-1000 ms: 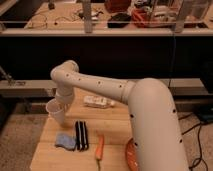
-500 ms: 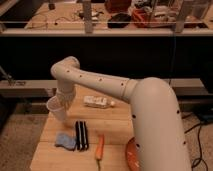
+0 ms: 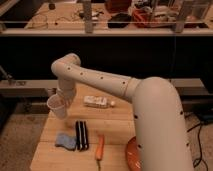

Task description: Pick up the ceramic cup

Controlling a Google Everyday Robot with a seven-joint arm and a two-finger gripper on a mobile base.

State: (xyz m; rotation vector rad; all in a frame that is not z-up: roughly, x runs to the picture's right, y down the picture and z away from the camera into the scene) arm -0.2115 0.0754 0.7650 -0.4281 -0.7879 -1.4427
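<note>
Cup vs. 1.0 s ago: ceramic cup (image 3: 56, 106) sits a bit higher and further left in the camera view, now past the left edge of the wooden table (image 3: 117, 116) rather than over it. Gripper (image 3: 62, 97) is at the cup's upper rim on the arm's far-left end, clamped on the cup (fingers mostly hidden behind it, so grip inferred from the lift).

Meaning: pick looks essentially done; cup is off the surface, carried w/ the arm.

Orientation: long axis tilted from vertical, mouth up and leaning away from the gripper, base pointing down and slightly right.

Sponge (image 3: 65, 140), black object (image 3: 81, 135), carrot (image 3: 100, 147) unchanged.
</note>
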